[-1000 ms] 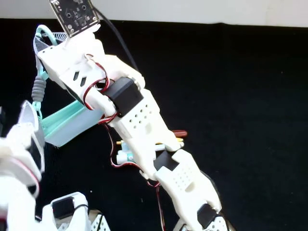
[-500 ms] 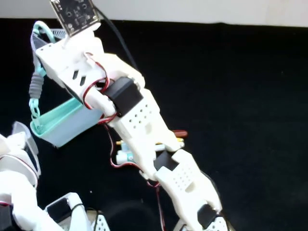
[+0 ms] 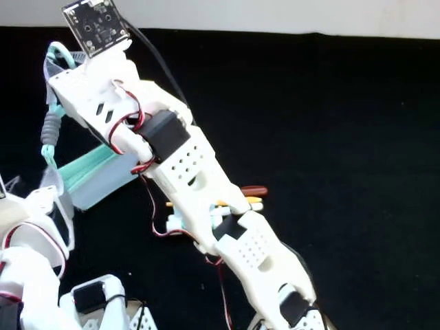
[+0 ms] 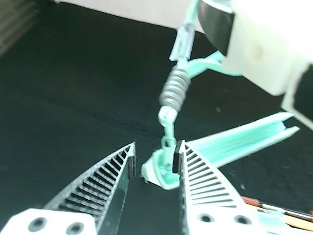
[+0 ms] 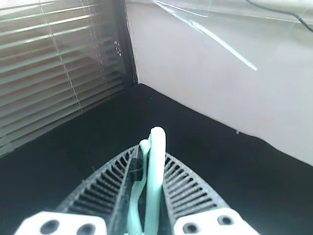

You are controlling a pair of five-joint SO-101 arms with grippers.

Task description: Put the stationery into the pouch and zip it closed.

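Note:
The teal pouch (image 3: 96, 177) hangs slanted at the left of the table, lifted by its teal loop (image 5: 155, 161). My right gripper (image 5: 151, 147) is shut on that loop, high at the far left (image 3: 58, 65). A grey coil and chain (image 4: 173, 90) run from the loop down to the pouch's low end (image 4: 161, 171). My left gripper (image 4: 155, 152) is open, its fingers close on either side of that end; it stands at the left edge (image 3: 58, 192). Several pens (image 3: 244, 196) lie under the right arm, along with a small white and teal item (image 3: 175, 221).
The right arm's long white links (image 3: 206, 185) cross the table diagonally over the stationery. A black cloth (image 3: 344, 137) covers the table, with free room to the right. A white wall (image 3: 275, 14) runs along the back; window blinds (image 5: 49, 73) are beyond.
My left gripper dropped back, then came up again to the pouch's low end. The right arm shifted a little left, and the pouch swung to a flatter slant.

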